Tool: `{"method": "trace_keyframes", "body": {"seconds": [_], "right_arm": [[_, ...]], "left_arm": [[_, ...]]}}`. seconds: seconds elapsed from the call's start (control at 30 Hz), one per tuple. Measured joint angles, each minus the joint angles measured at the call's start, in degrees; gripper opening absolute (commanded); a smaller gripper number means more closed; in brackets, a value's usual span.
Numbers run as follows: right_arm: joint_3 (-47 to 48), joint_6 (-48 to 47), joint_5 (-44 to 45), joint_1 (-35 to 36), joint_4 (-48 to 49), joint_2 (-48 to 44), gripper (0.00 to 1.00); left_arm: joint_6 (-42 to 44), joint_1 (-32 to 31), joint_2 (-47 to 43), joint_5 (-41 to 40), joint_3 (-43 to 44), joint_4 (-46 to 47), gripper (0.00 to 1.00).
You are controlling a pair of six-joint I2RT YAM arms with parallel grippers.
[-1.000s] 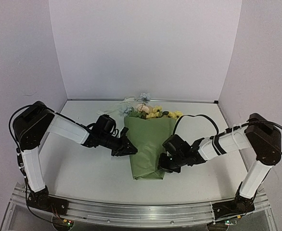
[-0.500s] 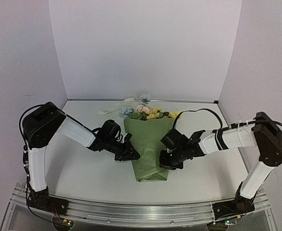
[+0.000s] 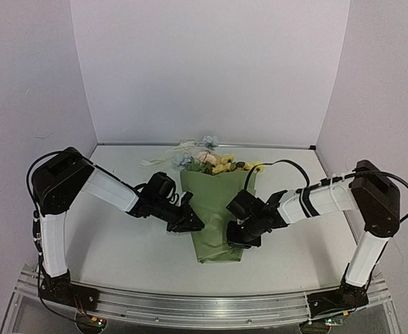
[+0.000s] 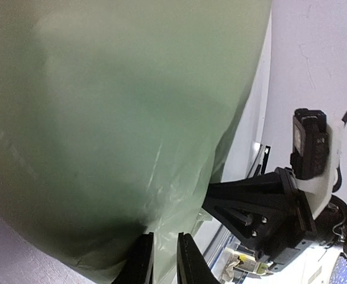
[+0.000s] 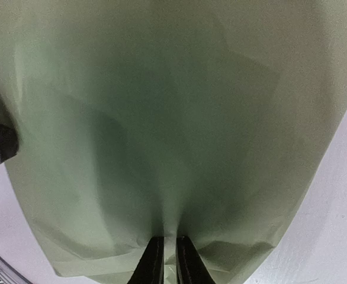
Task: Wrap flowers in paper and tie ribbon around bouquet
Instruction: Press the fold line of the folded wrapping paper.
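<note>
Paper lay folded into a cone at mid-frame in the top view, narrow end toward the bottom edge, flat on the table. Right gripper sat on the cone's lower right edge; in its wrist view the fingers were nearly together with a crease of paper running into the slit, so it read as a pinch on the paper. Left gripper was at the cone's left edge, slightly higher in the frame; its fingers stood narrow with crumpled paper at the tips, and I couldn't tell whether they actually clamped it. Flowers poked out of the wide rim above that, blooms only, stems hidden. Ribbon lay loose at upper left of the blooms, near the back wall, well apart from both grippers. Judgement: wrapping was basically done and the step in hand was holding the folds closed. Next move needs one gripper to keep the wrap shut while the other fetches the ribbon; the flaps would likely spring open otherwise.
</note>
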Motion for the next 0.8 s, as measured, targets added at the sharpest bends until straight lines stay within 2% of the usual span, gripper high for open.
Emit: {"method": "trace_keyframes", "body": {"seconds": [0.2, 0.47, 0.8], "right_arm": [[-1.49, 1.09, -0.02, 0.06, 3.29, -0.1, 0.08], [-2.5, 2.13, 0.1, 0.2, 6.13, -0.13, 0.08], [-2.94, 2.8, 0.13, 0.22, 7.12, -0.15, 0.08]], "left_arm": [[2.2, -2.41, -3.62, 1.76, -1.33, -1.9, 0.12], [2.27, -8.34, -3.89, 2.16, -6.56, -1.83, 0.09], [0.8, -8.8, -3.93, 2.83, -12.2, 3.14, 0.07]]}}
